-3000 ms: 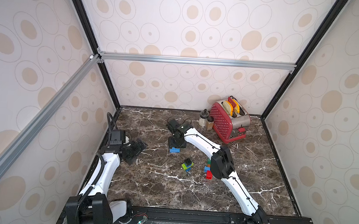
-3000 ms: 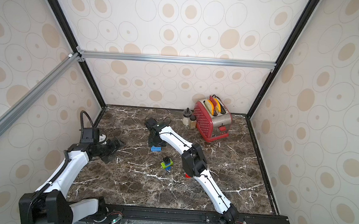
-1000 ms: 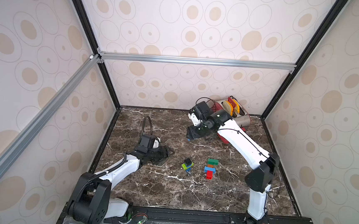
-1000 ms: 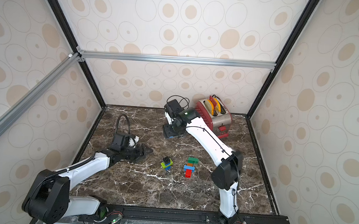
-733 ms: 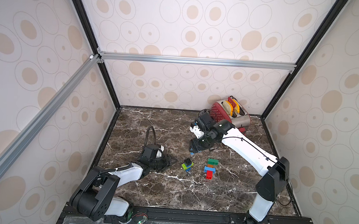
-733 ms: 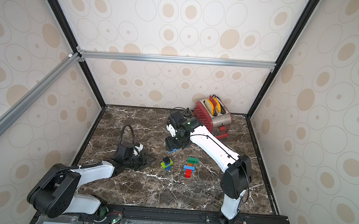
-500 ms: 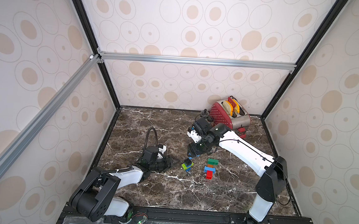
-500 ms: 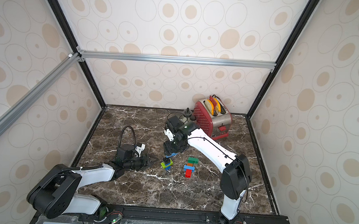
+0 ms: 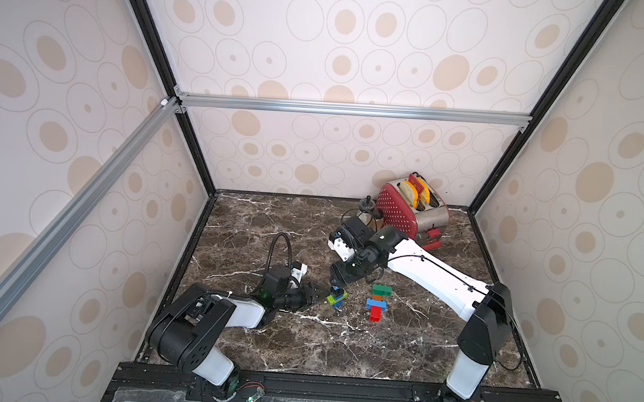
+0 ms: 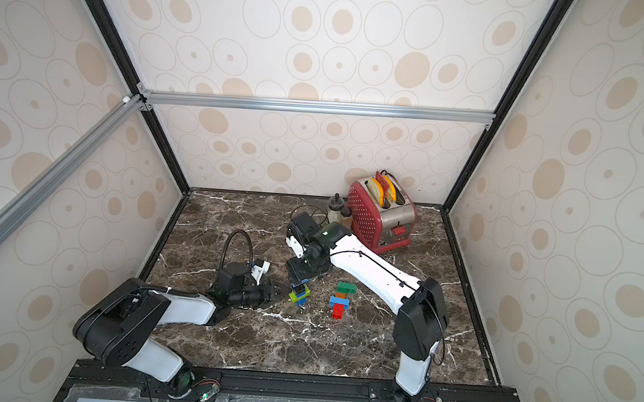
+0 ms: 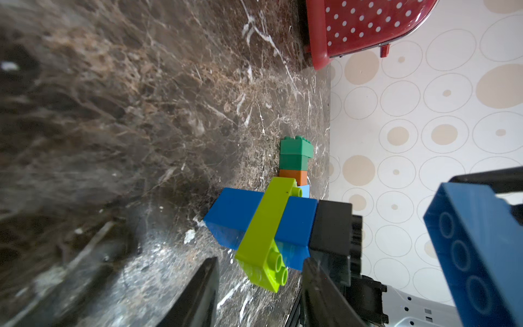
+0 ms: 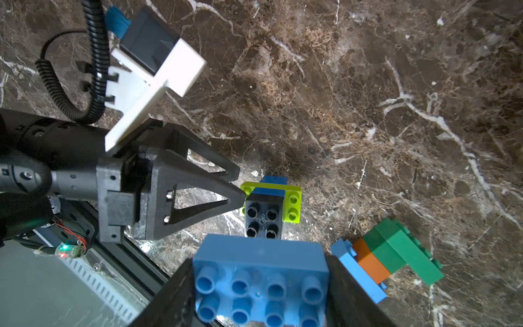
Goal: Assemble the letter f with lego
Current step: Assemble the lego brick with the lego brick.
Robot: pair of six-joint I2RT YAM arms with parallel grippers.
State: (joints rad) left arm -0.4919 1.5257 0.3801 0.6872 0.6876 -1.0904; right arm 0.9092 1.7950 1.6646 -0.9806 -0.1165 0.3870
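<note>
The lego is sitting in two groups on the marble table, both well out in front of the toaster.

The flat row is lying with its dark green end nearest the toaster. Orange, light blue and red pieces are following away from it.

The small stack is standing farther from the toaster, toward the robot's left. It is showing blue bricks crossed by a lime green brick, with a dark, almost black square piece on top.

The right arm is reaching out from its base past the front of the toaster, wrist bent down. The right gripper is hanging just above the stack and clamping a long blue brick, studs facing the wrist camera.

The left arm is lying low along the table, coming at the stack from the side away from the toaster. The left gripper is standing with its jaws apart, straddling the near end of the lime green brick. One finger is showing a clear gap to the brick, and the other is right against the stack.
</note>
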